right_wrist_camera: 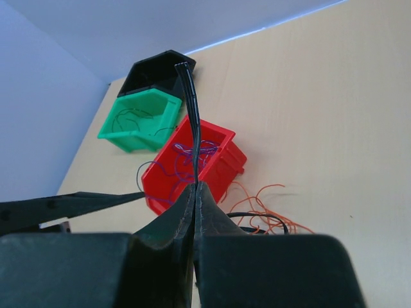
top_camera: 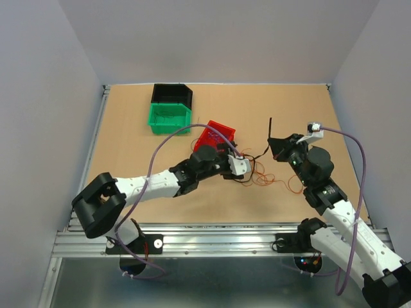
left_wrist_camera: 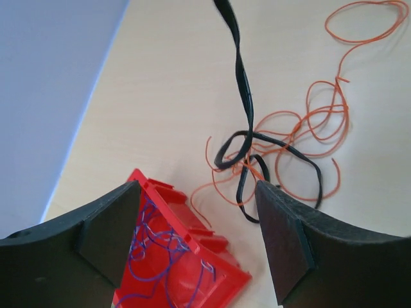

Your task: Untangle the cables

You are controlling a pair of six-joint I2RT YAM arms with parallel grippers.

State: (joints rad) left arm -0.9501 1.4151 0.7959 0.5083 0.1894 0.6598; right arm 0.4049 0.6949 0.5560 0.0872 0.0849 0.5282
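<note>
My right gripper (right_wrist_camera: pixel 194 185) is shut on a black cable (right_wrist_camera: pixel 192 115) that sticks up past its fingertips; in the top view the gripper (top_camera: pixel 275 146) holds it (top_camera: pixel 270 130) right of centre. In the left wrist view the black cable (left_wrist_camera: pixel 243 83) runs down into a knot with the thin orange wires (left_wrist_camera: pixel 321 122) on the table. My left gripper (left_wrist_camera: pixel 199 237) is open and empty, hovering over the near corner of the red bin (left_wrist_camera: pixel 212 247). The red bin holds purple wires (left_wrist_camera: pixel 154 237). The orange wires (top_camera: pixel 264 178) lie between both grippers.
A green bin (top_camera: pixel 168 119) with thin dark wires stands at the back left, with a black bin (top_camera: pixel 171 94) behind it. The red bin (top_camera: pixel 218 131) sits just behind my left gripper (top_camera: pixel 241 168). Grey walls enclose the table.
</note>
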